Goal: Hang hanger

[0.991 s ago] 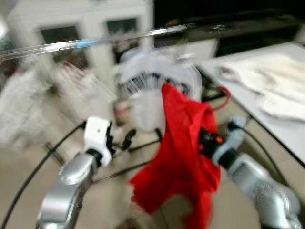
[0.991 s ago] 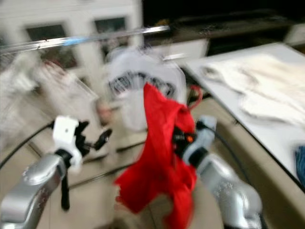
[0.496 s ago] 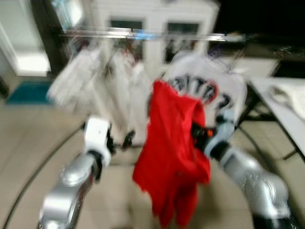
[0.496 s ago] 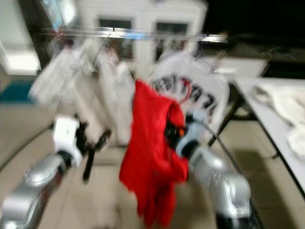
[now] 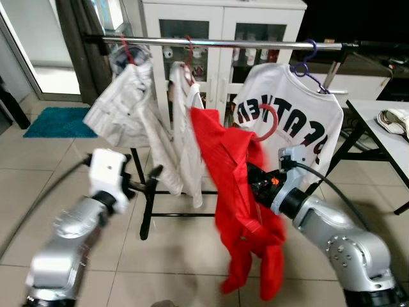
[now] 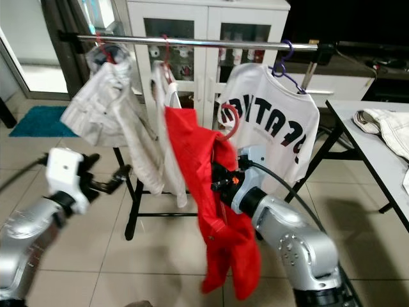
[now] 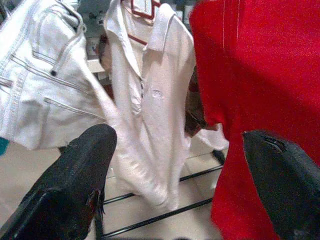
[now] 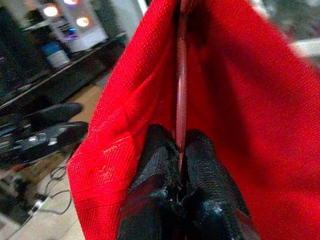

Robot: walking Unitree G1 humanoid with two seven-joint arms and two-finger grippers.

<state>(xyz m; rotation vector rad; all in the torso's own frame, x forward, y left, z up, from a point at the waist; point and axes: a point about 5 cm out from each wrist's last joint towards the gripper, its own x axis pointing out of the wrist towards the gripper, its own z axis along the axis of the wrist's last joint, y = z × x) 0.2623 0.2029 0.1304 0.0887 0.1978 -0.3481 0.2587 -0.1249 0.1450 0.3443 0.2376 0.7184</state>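
Two fingers of my right end effector (image 8: pixel 181 155) clench a thin red hanger (image 5: pixel 268 123) draped in woven red cloth (image 5: pixel 233 192), below the chrome rail (image 5: pixel 217 43); my left end effector (image 7: pixel 180 175) gapes over glossy floor tiles (image 5: pixel 172 246).

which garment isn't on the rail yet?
The red garment: its red hanger is pinched in the right claw, hook below the rail. The white printed shirt, white polo and pale jacket hang on it.
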